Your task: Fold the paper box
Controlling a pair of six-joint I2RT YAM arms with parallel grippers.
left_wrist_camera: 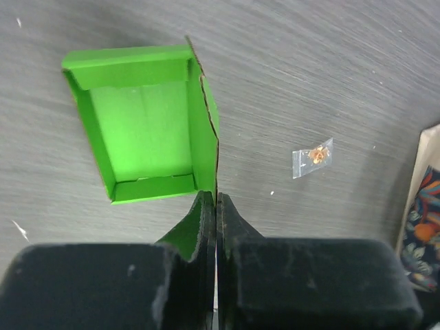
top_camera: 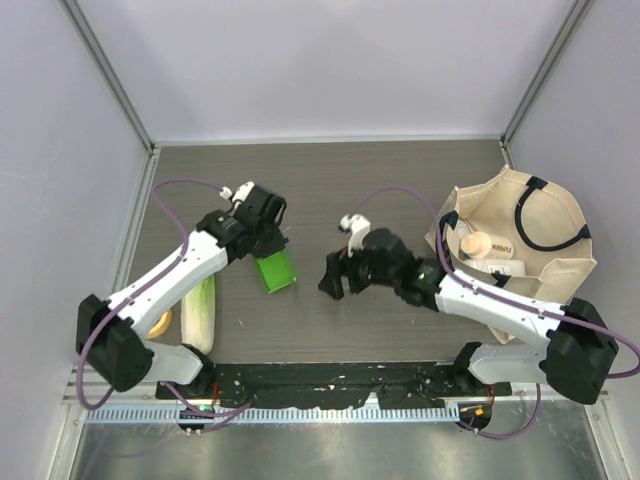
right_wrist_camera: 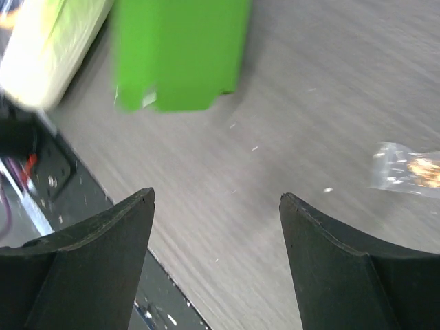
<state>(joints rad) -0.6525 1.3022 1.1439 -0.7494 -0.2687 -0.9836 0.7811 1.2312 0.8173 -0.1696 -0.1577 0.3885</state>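
The paper box is bright green and lies left of the table's middle. In the left wrist view it is an open tray with its side walls standing up. My left gripper is shut on the near end of the box's right-hand wall, and from above it sits at the box's far edge. To the right of the box, my right gripper hangs open over bare table. Nothing lies between its fingers, and the box shows ahead of them.
A long pale cabbage lies left of the box, with a small yellowish thing beside it. A beige tote bag holding a bottle stands at the right. A tiny clear plastic bag lies on the table.
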